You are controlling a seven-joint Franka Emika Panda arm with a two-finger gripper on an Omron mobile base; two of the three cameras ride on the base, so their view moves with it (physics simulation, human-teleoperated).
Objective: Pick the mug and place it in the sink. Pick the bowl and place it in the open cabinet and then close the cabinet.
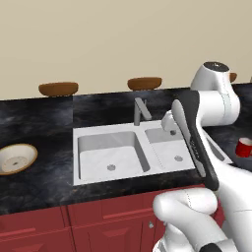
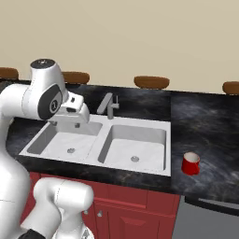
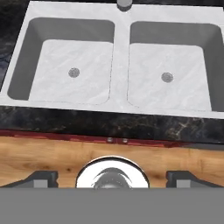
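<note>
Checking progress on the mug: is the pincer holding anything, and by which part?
Nothing is held. The pincer is open and empty above the sink; the mug stands on the counter.

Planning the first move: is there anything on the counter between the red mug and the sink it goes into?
Nothing visible. The mug stands upright on bare black counter just right of the sink, and both basins hold nothing. The faucet sits at the back rim, off that path.

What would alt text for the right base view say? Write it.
A white double-basin sink with a grey faucet sits in a black counter, both basins bare. A small red mug stands on the counter right of the sink, and the robot's white arm reaches over the left basin.
</note>
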